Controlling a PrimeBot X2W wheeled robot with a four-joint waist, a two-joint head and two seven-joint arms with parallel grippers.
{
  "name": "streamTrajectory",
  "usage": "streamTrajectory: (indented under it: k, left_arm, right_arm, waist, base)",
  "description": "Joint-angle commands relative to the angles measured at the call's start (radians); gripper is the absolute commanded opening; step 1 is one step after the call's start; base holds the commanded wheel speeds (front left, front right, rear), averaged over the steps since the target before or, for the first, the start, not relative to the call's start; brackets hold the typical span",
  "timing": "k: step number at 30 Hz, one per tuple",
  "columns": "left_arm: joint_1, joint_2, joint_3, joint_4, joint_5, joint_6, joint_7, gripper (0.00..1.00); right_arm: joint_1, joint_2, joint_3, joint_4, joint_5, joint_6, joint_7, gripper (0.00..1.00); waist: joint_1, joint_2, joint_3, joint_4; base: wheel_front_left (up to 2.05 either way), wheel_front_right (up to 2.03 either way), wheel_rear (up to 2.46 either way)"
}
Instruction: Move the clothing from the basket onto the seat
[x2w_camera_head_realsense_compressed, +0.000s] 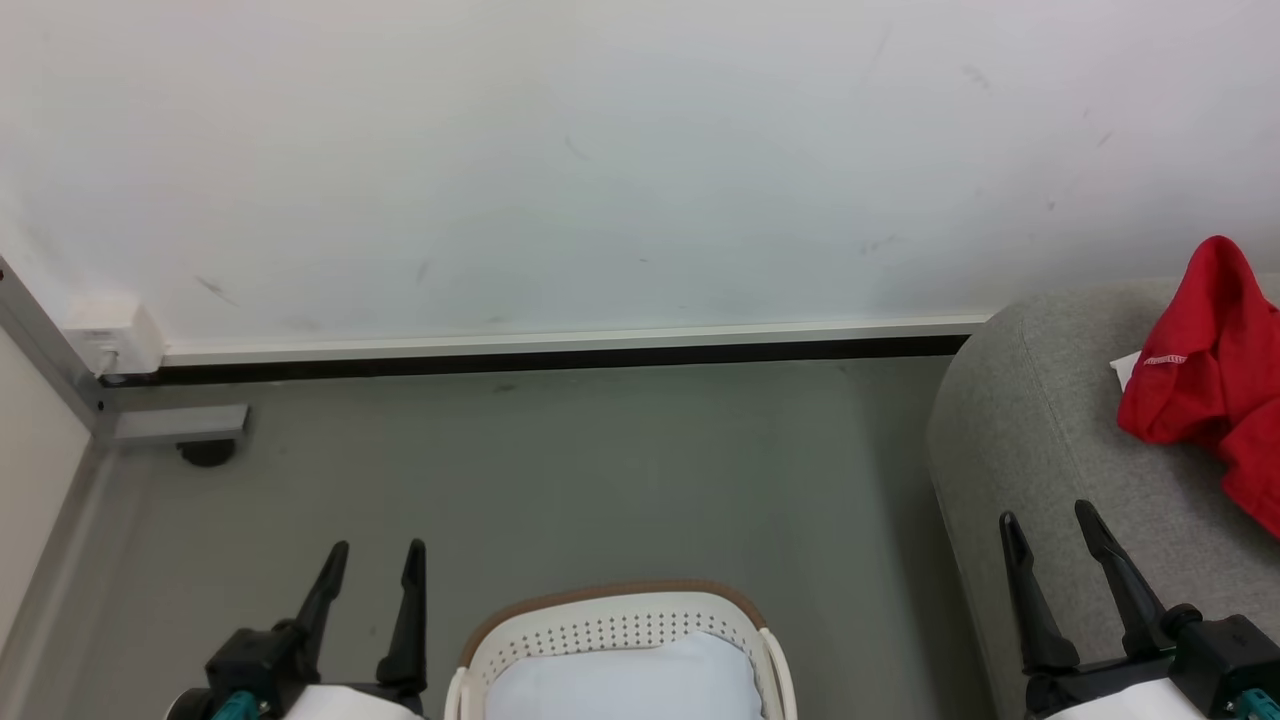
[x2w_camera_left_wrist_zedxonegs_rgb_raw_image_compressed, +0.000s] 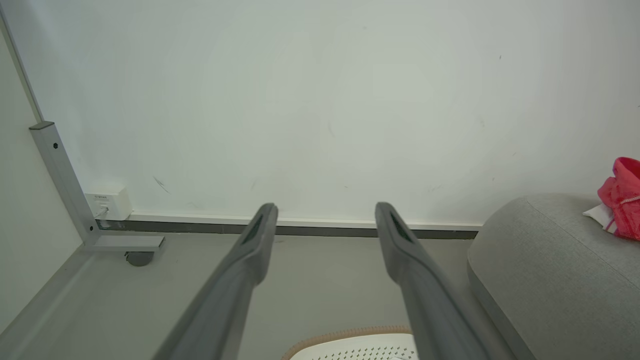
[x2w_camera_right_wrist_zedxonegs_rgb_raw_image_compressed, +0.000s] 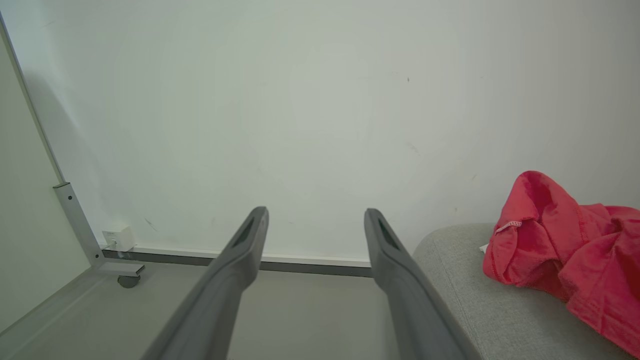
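Sitting crumpled on the grey seat (x2w_camera_head_realsense_compressed: 1050, 460), well off to the right of the basket (x2w_camera_head_realsense_compressed: 620, 625), the red clothing (x2w_camera_head_realsense_compressed: 1210, 390) is being left untouched, and just the pale lining (x2w_camera_head_realsense_compressed: 625, 680) is being shown inside the basket. Both sets of jaws are being held spread and empty, the left gripper (x2w_camera_head_realsense_compressed: 378, 547) just left of the basket, the right gripper (x2w_camera_head_realsense_compressed: 1046, 514) off to its right by the seat's edge.
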Motion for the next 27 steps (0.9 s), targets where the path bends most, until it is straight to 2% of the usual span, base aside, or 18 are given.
streamTrajectory:
  k: [1, 8, 9, 12, 27]
  left_arm:
    - [0.009, 0.002, 0.000, 0.003, 0.000, -0.002, -0.001, 1.00]
    - [0.008, 0.002, -0.006, 0.002, 0.000, -0.002, -0.001, 1.00]
    - [0.000, 0.000, -0.006, 0.004, -0.001, 0.000, 0.000, 0.00]
    - [0.010, -0.005, -0.004, 0.031, -0.005, 0.000, 0.004, 0.00]
    - [-0.001, -0.003, 0.023, 0.023, -0.298, -0.004, 0.081, 0.00]
  right_arm:
    - [-0.002, -0.003, 0.002, 0.003, 0.005, -0.002, -0.003, 1.00]
    - [0.001, -0.002, 0.005, 0.007, 0.009, -0.002, -0.003, 1.00]
    - [0.000, 0.001, 0.005, 0.005, 0.003, 0.000, 0.000, 0.00]
    - [0.014, 0.008, 0.008, 0.027, 0.006, 0.000, 0.003, 0.00]
    - [0.004, 0.016, -0.034, 0.032, 0.273, 0.000, 0.070, 0.00]
  waist:
    - [0.0000, 0.0000, -0.001, 0.000]
    - [0.0000, 0.0000, -0.006, 0.001]
    - [0.0000, 0.0000, -0.006, 0.001]
    - [0.0000, 0.0000, -0.007, 0.001]
    - [0.0000, 0.0000, -0.005, 0.009]
  base:
    - [0.00, 0.00, 0.00]
    - [0.00, 0.00, 0.00]
    - [0.00, 0.00, 0.00]
    - [0.00, 0.00, 0.00]
    - [0.00, 0.00, 0.00]
